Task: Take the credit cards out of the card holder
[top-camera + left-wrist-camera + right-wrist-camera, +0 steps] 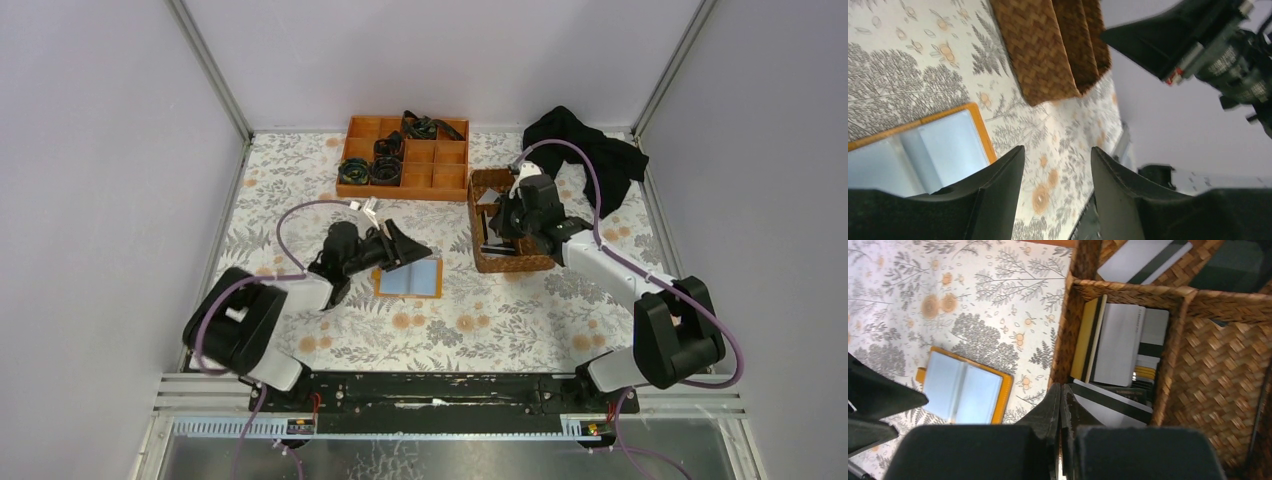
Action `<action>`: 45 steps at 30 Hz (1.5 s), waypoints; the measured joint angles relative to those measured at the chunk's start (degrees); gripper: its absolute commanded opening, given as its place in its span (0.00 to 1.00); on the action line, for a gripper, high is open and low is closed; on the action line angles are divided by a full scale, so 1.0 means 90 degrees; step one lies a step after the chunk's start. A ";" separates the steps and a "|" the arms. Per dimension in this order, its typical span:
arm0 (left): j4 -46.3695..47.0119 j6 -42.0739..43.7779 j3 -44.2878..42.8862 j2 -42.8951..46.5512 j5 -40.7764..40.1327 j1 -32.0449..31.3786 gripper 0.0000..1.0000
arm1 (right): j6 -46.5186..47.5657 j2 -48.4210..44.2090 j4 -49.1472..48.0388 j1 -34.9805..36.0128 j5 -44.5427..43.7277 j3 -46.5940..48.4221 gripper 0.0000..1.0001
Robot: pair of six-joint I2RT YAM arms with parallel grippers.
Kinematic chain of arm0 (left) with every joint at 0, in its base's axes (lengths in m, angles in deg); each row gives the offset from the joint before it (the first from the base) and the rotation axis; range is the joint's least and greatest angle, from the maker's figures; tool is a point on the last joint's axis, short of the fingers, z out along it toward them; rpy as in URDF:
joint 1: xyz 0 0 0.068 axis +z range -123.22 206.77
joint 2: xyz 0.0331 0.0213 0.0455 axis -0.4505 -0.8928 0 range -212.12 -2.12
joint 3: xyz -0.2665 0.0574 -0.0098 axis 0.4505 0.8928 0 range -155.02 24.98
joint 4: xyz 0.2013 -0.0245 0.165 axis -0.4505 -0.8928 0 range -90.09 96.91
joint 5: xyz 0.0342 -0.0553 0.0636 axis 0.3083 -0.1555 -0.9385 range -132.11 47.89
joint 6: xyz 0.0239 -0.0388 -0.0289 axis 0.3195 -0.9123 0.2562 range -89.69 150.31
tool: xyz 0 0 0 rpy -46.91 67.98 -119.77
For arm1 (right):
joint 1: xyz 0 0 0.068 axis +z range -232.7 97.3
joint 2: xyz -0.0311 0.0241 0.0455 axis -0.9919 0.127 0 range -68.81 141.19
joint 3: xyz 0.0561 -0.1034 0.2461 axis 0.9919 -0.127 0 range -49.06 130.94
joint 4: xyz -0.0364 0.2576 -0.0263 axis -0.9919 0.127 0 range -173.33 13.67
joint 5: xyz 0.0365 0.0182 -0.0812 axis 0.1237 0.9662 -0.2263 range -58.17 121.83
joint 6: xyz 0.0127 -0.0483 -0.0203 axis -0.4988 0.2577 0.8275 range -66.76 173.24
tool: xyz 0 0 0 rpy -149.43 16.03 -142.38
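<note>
The card holder (412,279) lies open on the floral table, pale blue-grey inside facing up with an orange rim; it also shows in the left wrist view (923,150) and the right wrist view (965,391). My left gripper (408,250) hovers over its upper-left edge, open (1058,156), with nothing between the fingers. My right gripper (495,230) is over the wicker basket's near compartment, its fingers pressed together and empty (1060,388). Several credit cards (1119,344) lie in that compartment, one white card with a black stripe (1115,405) right beside the fingertips.
The brown wicker basket (483,262) stands right of the card holder. An orange compartment tray (452,183) with black coiled items sits at the back. A black cloth (590,150) lies at the back right. Metal frame posts and walls ring the table.
</note>
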 measured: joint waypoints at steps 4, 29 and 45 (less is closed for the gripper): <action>-0.2268 0.0959 -0.0719 0.0901 -0.1581 -0.0454 0.60 | -0.0012 -0.0107 -0.0313 0.0034 0.0321 -0.0209 0.18; -0.5850 0.1797 -0.0736 0.1229 -0.4957 -0.0651 0.00 | -0.0340 0.1552 -0.0588 0.1846 0.0661 0.0049 0.05; -0.5326 0.1785 -0.0702 0.0729 -0.4622 -0.0646 0.00 | -0.0673 0.2416 -0.0789 0.2064 0.0884 0.0308 0.03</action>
